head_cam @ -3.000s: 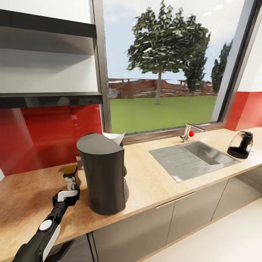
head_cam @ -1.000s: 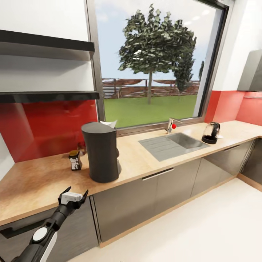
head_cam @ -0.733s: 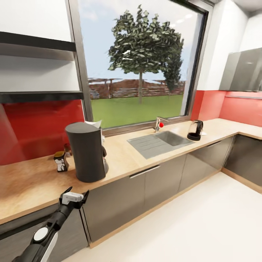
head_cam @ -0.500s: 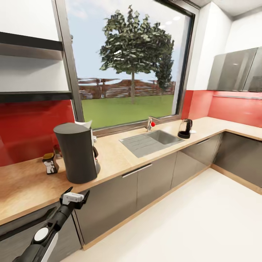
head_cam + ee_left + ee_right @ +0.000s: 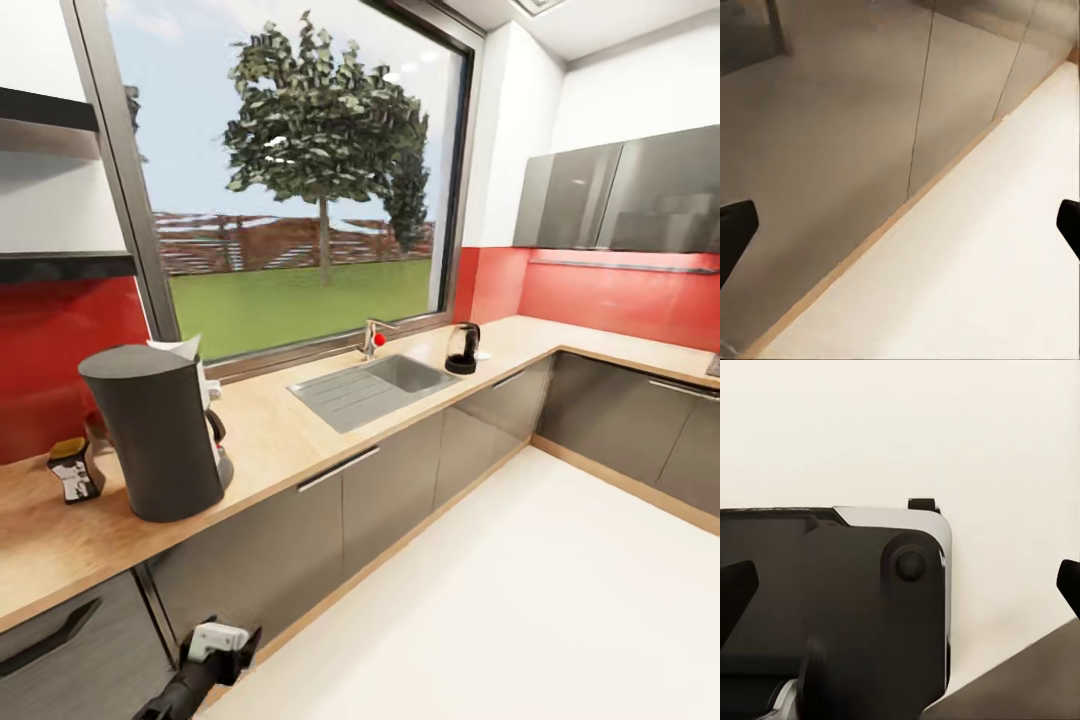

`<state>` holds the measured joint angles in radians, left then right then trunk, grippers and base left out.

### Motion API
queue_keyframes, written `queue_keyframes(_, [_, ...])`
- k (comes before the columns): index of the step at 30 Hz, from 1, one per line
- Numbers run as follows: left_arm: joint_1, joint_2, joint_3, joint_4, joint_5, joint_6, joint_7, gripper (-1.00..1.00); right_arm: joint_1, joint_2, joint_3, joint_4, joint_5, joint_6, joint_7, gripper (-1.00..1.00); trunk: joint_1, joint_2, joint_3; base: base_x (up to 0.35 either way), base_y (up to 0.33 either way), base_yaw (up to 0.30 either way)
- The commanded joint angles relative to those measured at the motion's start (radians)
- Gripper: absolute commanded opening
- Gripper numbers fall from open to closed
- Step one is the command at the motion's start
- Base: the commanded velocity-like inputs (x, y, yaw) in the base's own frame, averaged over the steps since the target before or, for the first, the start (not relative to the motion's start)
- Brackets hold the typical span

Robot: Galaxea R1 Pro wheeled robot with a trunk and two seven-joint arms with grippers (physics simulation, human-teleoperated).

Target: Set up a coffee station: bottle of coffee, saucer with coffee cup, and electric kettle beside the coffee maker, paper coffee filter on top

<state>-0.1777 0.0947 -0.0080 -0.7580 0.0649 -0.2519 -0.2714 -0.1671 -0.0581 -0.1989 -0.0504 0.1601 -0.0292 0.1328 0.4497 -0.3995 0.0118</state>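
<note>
A: Item, surface (image 5: 300,440)?
B: Light wood, over grey cabinet fronts, steel sink (image 5: 365,385) inset.

A: Coffee maker (image 5: 155,432)?
B: Upright at the left of the surface, white paper filter (image 5: 178,348) at its top.

A: Bottle of coffee (image 5: 74,468)?
B: Just left of the coffee maker, on the surface.

A: Electric kettle (image 5: 463,349)?
B: Far right of the sink, well apart from the coffee maker.

A: Left gripper (image 5: 218,645)?
B: Low before the cabinets; fingers (image 5: 736,231) spread wide, holding nothing.

A: Right gripper (image 5: 900,585)?
B: Fingers wide apart, empty, over the robot's dark base (image 5: 832,615) and pale floor (image 5: 900,427).
</note>
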Motion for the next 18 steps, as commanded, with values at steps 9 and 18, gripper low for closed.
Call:
queue_keyframes(9, [0.121,0.053,0.007,0.448,-0.072,0.016,0.070,1.00,0.000,0.002,-0.006,-0.017,0.010,-0.005,0.008,1.00,0.000,-0.001,0.000,0.000,0.000,-0.265])
queue_keyframes(18, [0.121,0.049,0.005,0.592,-0.067,0.028,0.370,1.00,0.000,0.007,-0.005,-0.017,0.011,-0.006,0.009,1.00,0.000,-0.001,0.000,0.000,0.000,-0.260])
